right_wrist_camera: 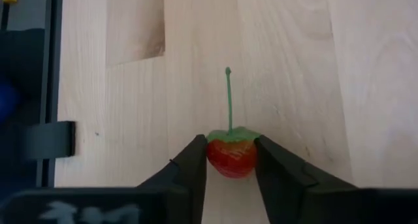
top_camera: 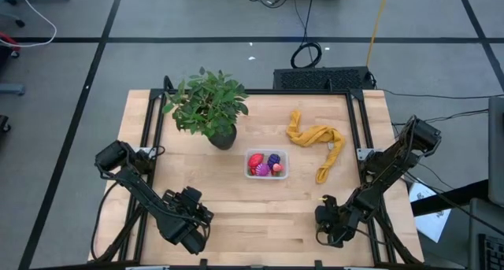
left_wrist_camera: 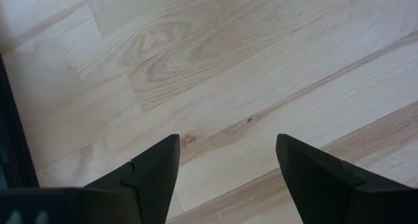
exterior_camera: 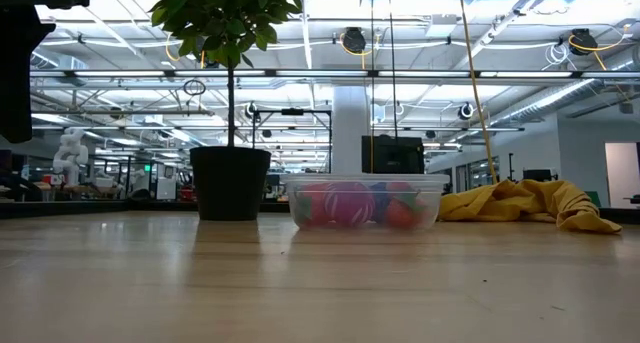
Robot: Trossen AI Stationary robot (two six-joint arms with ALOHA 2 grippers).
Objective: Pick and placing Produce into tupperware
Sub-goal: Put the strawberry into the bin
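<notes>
The clear tupperware (top_camera: 284, 154) stands at the middle of the table with red, purple and pink produce (top_camera: 266, 163) inside; the low view shows it (exterior_camera: 365, 205) from the side. A red strawberry (right_wrist_camera: 230, 156) with a green cap and a long stem sits between the fingers of my right gripper (right_wrist_camera: 230, 160), which is near the table's front right (top_camera: 324, 212). My left gripper (left_wrist_camera: 225, 165) hangs open over bare wood at the front left (top_camera: 198, 216). My right gripper pinches the strawberry by its two red sides (right_wrist_camera: 213, 160), one finger on each, just below the green cap. The fingers slant downward, and the stem (right_wrist_camera: 228, 100) points away from them. Whether the fruit rests on the table or hangs clear, I cannot tell.
A green potted plant (top_camera: 209, 105) stands at the back left of the tupperware. A mustard-yellow cloth (top_camera: 316, 140) lies crumpled at the back right. Black frame rails (top_camera: 153, 136) run along the table's left and right sides. Bare wood stretches across the front.
</notes>
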